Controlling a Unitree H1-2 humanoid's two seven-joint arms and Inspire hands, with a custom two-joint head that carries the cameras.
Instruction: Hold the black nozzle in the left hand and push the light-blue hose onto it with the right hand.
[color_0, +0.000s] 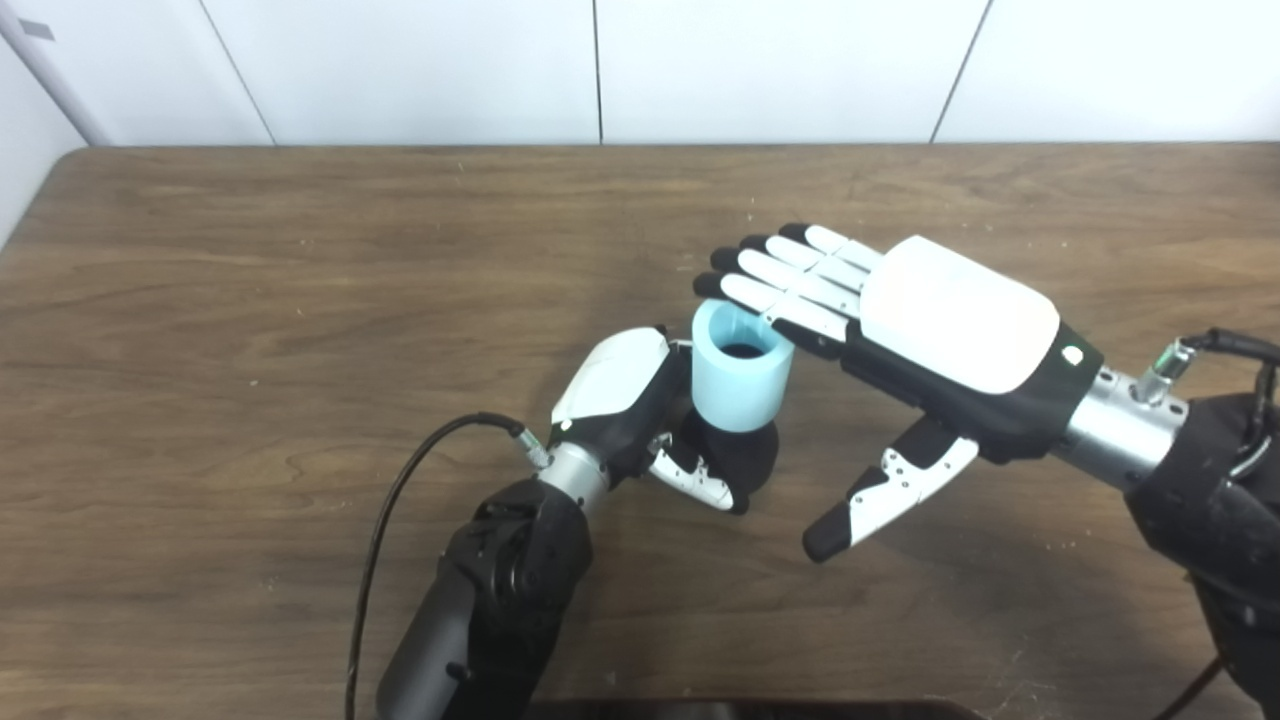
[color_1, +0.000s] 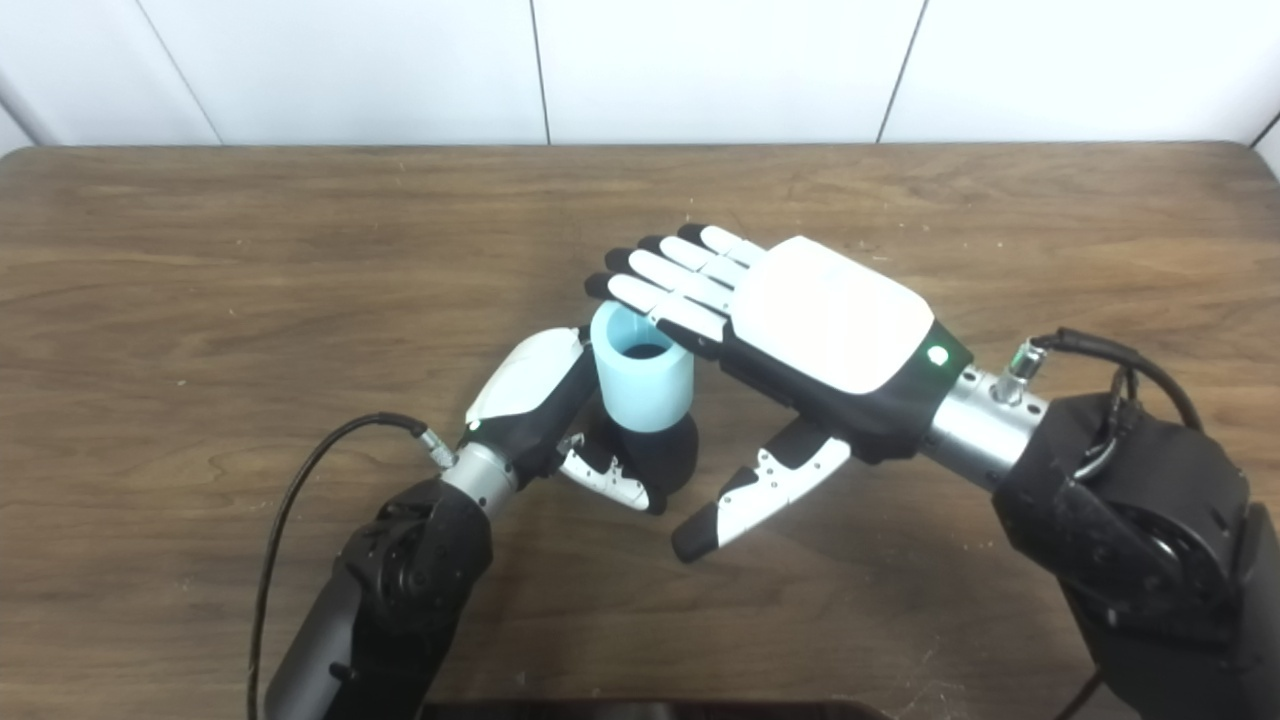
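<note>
Start at the lower centre-left of the frame: your left hand (color_0: 640, 420), white-shelled with black fingers, is wrapped around the black nozzle (color_0: 745, 455), a dark rounded piece that shows only below and beside the hose, with the thumb curled across its front. Sitting on top of it, just right of centre, is the light-blue hose (color_0: 742, 375), a short, thick-walled, matte cylinder standing upright with its dark bore facing up; it looks like soft rubber or plastic. You can judge the hose as already seated over the nozzle, though how deep it has gone is hidden by its own wall. Moving right, your right hand (color_0: 930, 330) is spread flat and holds nothing, its glossy white back turned up, its fingers (color_0: 790, 285) laid over the far rim of the hose and the thumb hanging apart below. That reads as the pressing stage, so what is likely left is a last push down and letting go. All of this rests over the brown wood-grain table (color_0: 250, 300), scuffed and speckled with pale flecks.
</note>
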